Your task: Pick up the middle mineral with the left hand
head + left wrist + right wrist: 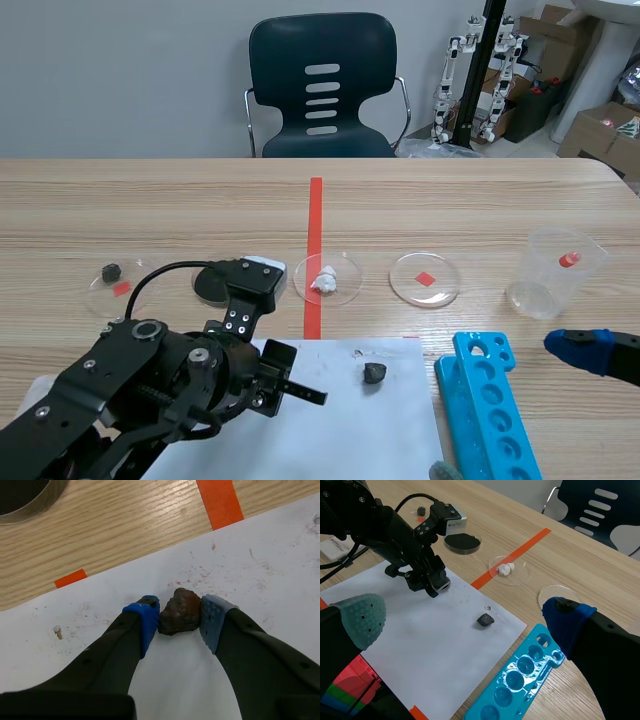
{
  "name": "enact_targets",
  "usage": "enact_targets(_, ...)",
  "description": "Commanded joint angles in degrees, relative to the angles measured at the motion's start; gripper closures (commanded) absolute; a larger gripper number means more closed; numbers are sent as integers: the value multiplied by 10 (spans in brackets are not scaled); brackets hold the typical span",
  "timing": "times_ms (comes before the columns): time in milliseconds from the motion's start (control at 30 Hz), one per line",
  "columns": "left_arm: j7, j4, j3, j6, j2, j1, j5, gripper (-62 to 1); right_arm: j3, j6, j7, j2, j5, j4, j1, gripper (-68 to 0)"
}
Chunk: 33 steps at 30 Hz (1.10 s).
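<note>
A reddish-brown mineral [180,611] lies on the white paper [260,570], pressed between the blue pads of my left gripper [180,616], which is shut on it. In the scene view my left gripper [268,385] points down over the paper's left part and hides this mineral. A small dark mineral [374,373] lies on the paper to its right. A white mineral [325,281] sits in a clear dish, and a black one [111,271] in the far-left dish. My right gripper [465,612] is open, held above the table's right side with nothing between its fingers.
A dark-filled dish [215,283] stands just behind the left arm. An empty clear dish [425,278], a plastic cup [555,272] and a blue holed tray [490,410] stand on the right. A chair [322,85] is behind the table.
</note>
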Motion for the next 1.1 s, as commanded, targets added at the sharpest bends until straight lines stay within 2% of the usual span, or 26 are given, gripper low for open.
enact_targets(0, -30, 44, -3, 0, -9, 19, -1, -130, 4, 0, 10, 5, 6, 4, 0, -679)
enact_targets(233, -116, 176, -13, -2, -61, 105, -4, -130, 4, 0, 10, 5, 6, 4, 0, -679)
enact_targets(533, -273, 330, -59, -12, -126, 241, -14, -130, 4, 0, 10, 5, 6, 4, 0, -679)
enact_targets(700, -350, 380, -84, -33, -161, 311, -14, -130, 4, 0, 10, 5, 6, 4, 0, -679)
enact_targets(833, -407, 404, -98, -34, -189, 358, -13, -130, 4, 0, 10, 5, 6, 4, 0, -679)
enact_targets(1067, -439, 415, -132, -34, -210, 414, -12, -130, 4, 0, 10, 5, 6, 4, 0, -679)
